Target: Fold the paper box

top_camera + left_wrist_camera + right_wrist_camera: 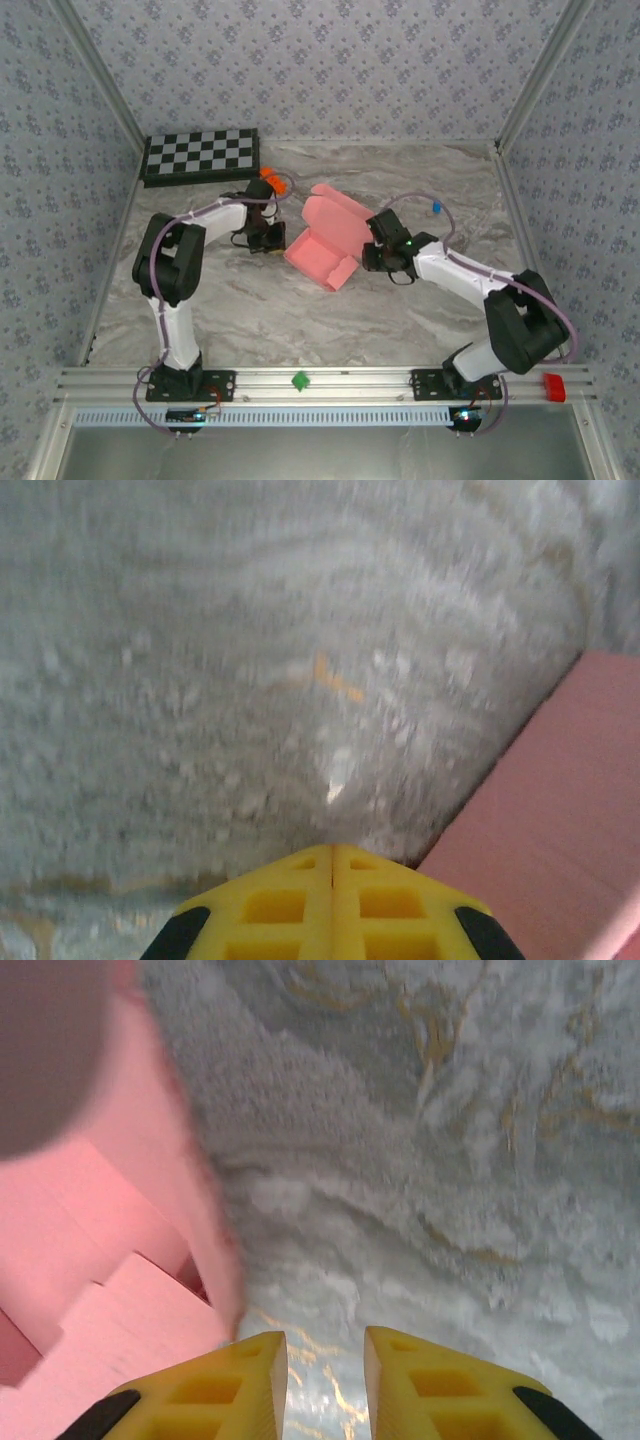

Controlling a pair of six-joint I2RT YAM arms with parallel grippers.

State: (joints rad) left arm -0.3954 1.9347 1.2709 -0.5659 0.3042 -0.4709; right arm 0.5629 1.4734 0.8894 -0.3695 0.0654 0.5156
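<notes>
We are looking down on a grey-veined marble-patterned table (300,320). The white-and-black left arm (170,270) and right arm (480,290) are reaching in from the near rail. A flat black-and-white checkerboard (200,155) is lying at the far left corner.

The plain pink thin-card paper box (325,240) is sitting near the middle of the table between the two arms. It is partly folded, with a shallow tray nearer us and a flap standing up behind it. In the left wrist view we are seeing its pink card (560,810) at the lower right; in the right wrist view it (90,1260) is filling the left side.

The left pincer (332,848) is pressing its yellow fingers together on nothing, just left of the box. The right pincer (325,1345) is showing a narrow gap with bare table between the fingers, just beside the box's right edge.

A small orange brick (273,181) is lying beside the checkerboard, and a tiny blue piece (436,207) is lying further right.
</notes>
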